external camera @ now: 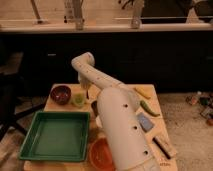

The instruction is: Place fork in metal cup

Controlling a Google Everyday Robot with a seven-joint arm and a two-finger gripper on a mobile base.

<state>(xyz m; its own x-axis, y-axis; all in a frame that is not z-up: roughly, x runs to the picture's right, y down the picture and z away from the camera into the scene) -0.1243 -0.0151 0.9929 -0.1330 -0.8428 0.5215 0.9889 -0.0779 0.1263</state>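
Observation:
My white arm reaches from the bottom of the view up over the table and bends down at the far left. The gripper [85, 88] hangs there, shut, just above and behind the pale green cup [78, 100]. The metal cup [94, 107] is a small dark cylinder right of the green cup, half hidden by the arm. I cannot make out the fork; it may be hidden at the gripper or behind the arm.
A dark red bowl [61, 93] sits at the far left. A green tray [55, 136] fills the near left and an orange bowl [101, 154] is at the front. Right of the arm lie a blue sponge [145, 121], a green chili [148, 107] and a yellow item [142, 92].

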